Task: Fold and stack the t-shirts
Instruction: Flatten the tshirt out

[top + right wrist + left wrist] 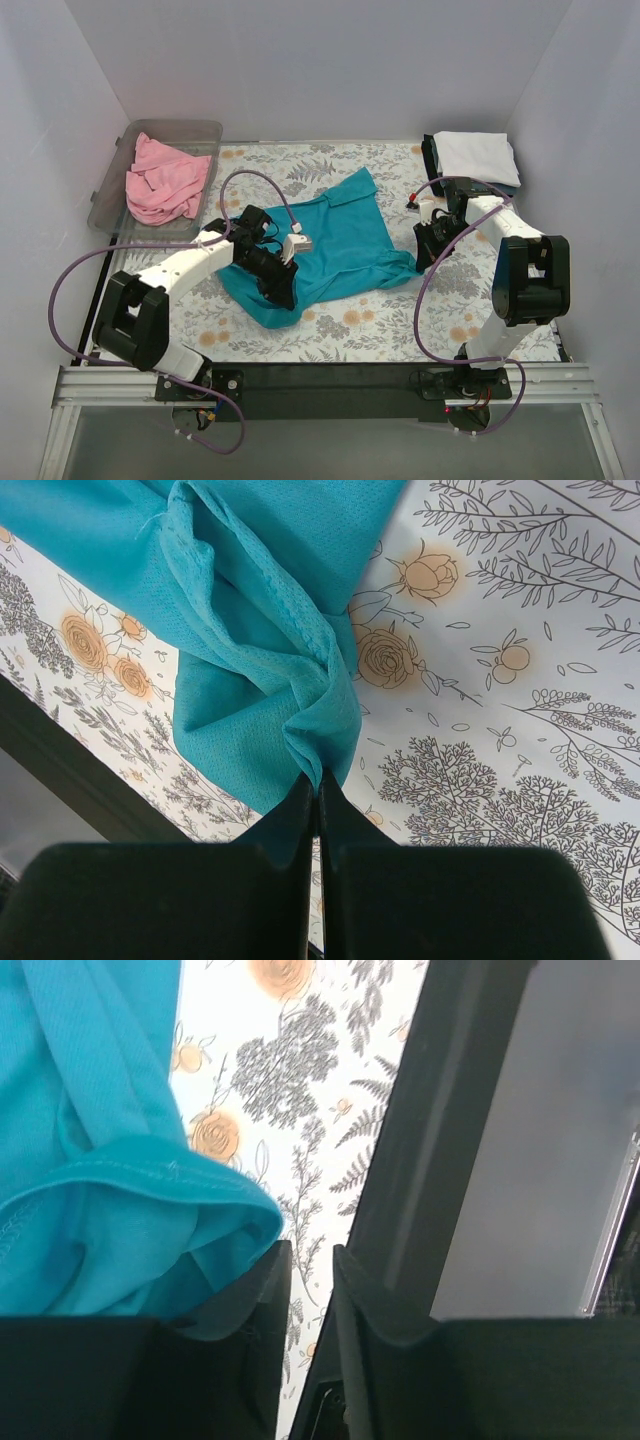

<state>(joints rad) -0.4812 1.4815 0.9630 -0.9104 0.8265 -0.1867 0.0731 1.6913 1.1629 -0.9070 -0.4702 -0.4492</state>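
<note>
Pinching a bunched edge of the teal t-shirt (260,710), the right claw (320,780) is seen clenched. The left claw (312,1255) is slightly parted and empty, with cloth beside one finger. The shirt is spread mid-frame on the tabletop (400,330). Limp, light knit is judged; hems or shoulders should be gripped. Farther back: pink t-shirt (165,180) heaped in the bin (180,125), upper left; white t-shirt (475,155) folded, upper right, layers beneath not made out.
</note>
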